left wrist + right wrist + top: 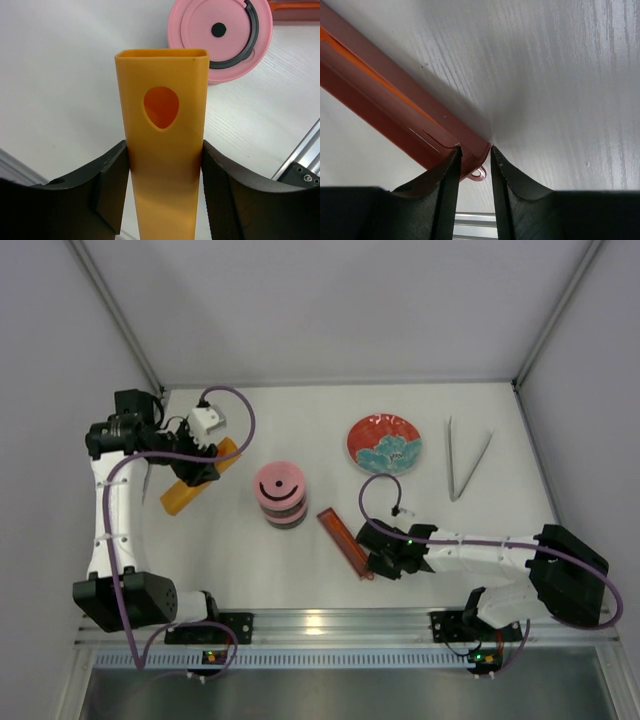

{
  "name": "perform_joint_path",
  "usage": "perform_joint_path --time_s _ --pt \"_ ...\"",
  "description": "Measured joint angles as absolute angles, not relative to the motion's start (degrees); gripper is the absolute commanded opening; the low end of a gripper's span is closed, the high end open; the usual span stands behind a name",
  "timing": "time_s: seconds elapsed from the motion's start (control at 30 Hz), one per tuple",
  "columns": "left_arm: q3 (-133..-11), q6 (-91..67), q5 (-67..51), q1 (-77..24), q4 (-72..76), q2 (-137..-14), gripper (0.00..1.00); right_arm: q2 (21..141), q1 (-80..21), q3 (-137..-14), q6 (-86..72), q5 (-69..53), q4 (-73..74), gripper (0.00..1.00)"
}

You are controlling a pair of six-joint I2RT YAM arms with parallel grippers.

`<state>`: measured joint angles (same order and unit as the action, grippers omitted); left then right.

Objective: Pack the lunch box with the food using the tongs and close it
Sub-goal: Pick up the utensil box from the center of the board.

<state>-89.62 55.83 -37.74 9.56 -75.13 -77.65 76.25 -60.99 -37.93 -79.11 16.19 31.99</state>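
Note:
The lunch box (280, 494) stands stacked in mid-table, its pink lid (220, 40) with the black curved handle on top. The silver tongs (465, 460) lie untouched at the right, far from both arms. No food shows in any view. My left gripper (203, 468) (164, 150) is shut on a hollow orange bar (162, 65), its pads pressed against both sides. My right gripper (378, 562) (475, 152) sits low on the table, jaws close together with the end corner of the long dark-red tray (395, 100) between the tips, not yet pinched.
A red-and-blue patterned plate (384, 443) sits behind the tray, left of the tongs. The dark-red tray (345, 542) lies slantwise just right of the lunch box, with an orange strip (370, 75) inside it. The metal rail (330, 625) runs along the near edge.

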Motion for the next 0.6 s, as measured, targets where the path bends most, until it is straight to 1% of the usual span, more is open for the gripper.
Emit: perform_joint_path --time_s 0.1,0.13,0.2,0.23,0.3,0.37,0.6 --pt "-89.1 59.1 -38.2 9.5 -75.3 -76.7 0.10 76.2 -60.9 -37.0 -79.1 16.2 31.4 0.21" --pt "-88.4 60.4 -38.1 9.5 -75.3 -76.1 0.10 76.1 -60.9 -36.8 -79.0 16.2 31.4 0.16" --pt "-86.5 62.8 -37.8 9.3 -75.5 -74.7 0.10 75.7 -60.6 -36.8 -77.9 16.2 31.5 0.11" --pt "-85.5 63.8 -37.6 9.3 -75.7 -74.3 0.10 75.5 -60.2 -36.8 -77.0 16.2 31.6 0.06" --pt "-83.7 65.8 -37.4 8.8 -75.9 -73.5 0.10 75.5 -58.9 -37.1 -75.0 16.1 31.8 0.02" --pt "-81.7 67.3 -36.5 7.5 -76.0 -72.8 0.10 75.5 -56.9 -37.3 -72.7 16.0 32.2 0.00" --pt "-72.6 71.9 -35.0 -1.6 -76.1 -67.3 0.10 75.3 -50.1 -38.9 -62.5 16.9 35.9 0.00"
